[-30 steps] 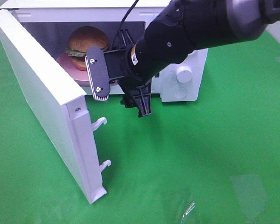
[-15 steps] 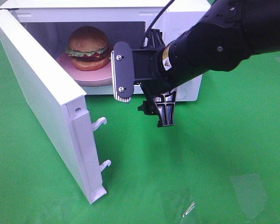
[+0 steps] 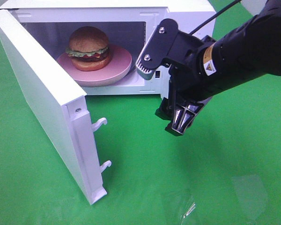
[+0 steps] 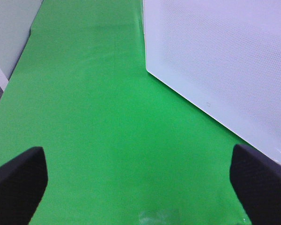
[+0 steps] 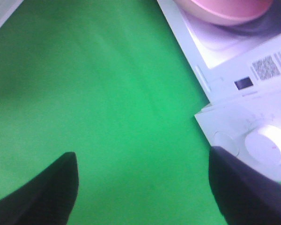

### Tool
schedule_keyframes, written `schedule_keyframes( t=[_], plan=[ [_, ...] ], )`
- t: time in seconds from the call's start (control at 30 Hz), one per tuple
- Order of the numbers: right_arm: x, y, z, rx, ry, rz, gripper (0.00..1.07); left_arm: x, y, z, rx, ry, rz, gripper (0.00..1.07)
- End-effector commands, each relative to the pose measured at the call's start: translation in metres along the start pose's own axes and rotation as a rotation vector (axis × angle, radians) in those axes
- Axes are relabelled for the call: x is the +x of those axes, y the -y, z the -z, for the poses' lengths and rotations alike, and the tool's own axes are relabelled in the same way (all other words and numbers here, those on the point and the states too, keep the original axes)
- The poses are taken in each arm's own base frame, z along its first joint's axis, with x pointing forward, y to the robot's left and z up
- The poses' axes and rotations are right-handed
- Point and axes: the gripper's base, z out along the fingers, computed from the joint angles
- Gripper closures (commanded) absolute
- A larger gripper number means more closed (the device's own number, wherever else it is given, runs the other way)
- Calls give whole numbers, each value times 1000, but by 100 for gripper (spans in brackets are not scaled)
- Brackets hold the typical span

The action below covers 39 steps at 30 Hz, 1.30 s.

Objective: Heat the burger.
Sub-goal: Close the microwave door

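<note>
The burger sits on a pink plate inside the white microwave, whose door stands swung wide open to the left. My right gripper hovers open and empty in front of the microwave's control panel, to the right of the plate and outside the cavity. In the right wrist view the right gripper spans bare green cloth, with the plate's edge and the dial off to one side. My left gripper is open and empty beside the door's outer face. It does not show in the high view.
Green cloth covers the table around the microwave. Two white latch hooks stick out from the door's free edge. A clear plastic scrap lies near the front edge.
My right gripper has drawn back from the microwave opening, moving right and turning. The burger and plate, earlier partly hidden behind it, now show fully.
</note>
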Motion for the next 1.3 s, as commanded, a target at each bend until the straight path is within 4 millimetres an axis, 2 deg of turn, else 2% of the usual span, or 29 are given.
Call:
schedule_keyframes(
  t=[0.03, 0.13, 0.17, 0.2, 0.27, 0.3, 0.4, 0.43, 0.53, 0.57, 0.73, 0.8, 0.87, 0.93, 1.0, 1.07, 1.13, 1.3],
  plan=[
    [6, 3, 12, 11, -29, -101, 31, 1, 0, 3, -4, 34, -3, 9],
    [16, 15, 30, 48, -76, -294, 31, 1, 0, 3, -4, 34, -3, 9],
    [16, 15, 30, 48, -76, -294, 31, 1, 0, 3, -4, 34, -3, 9],
    [25, 24, 39, 76, -115, -401, 31, 1, 0, 3, -4, 34, -3, 9],
    [30, 28, 43, 92, -134, -443, 31, 1, 0, 3, -4, 34, -3, 9],
    [46, 38, 56, 128, -211, -560, 31, 1, 0, 3, -4, 34, -3, 9],
    [50, 39, 60, 135, -231, -599, 31, 1, 0, 3, -4, 34, -3, 9],
    [57, 43, 70, 155, -259, -687, 31, 1, 0, 3, -4, 34, -3, 9],
    [61, 42, 81, 164, -291, -742, 31, 1, 0, 3, -4, 34, -3, 9],
    [66, 39, 90, 166, -328, -751, 31, 1, 0, 3, -4, 34, -3, 9],
    [76, 31, 109, 168, -397, -762, 31, 1, 0, 3, -4, 34, -3, 9],
    [85, 23, 126, 173, -402, -777, 31, 1, 0, 3, -4, 34, -3, 9],
    [85, 23, 126, 173, -402, -777, 31, 1, 0, 3, -4, 34, -3, 9],
    [88, 19, 134, 171, -392, -789, 31, 1, 0, 3, -4, 34, -3, 9],
    [95, 8, 150, 157, -343, -824, 31, 1, 0, 3, -4, 34, -3, 9],
    [95, 8, 150, 157, -343, -824, 31, 1, 0, 3, -4, 34, -3, 9],
    [104, -4, 165, 138, -298, -851, 31, 1, 0, 3, -4, 34, -3, 9],
    [117, -16, 180, 154, -241, -858, 31, 1, 0, 3, -4, 34, -3, 9]
  ],
)
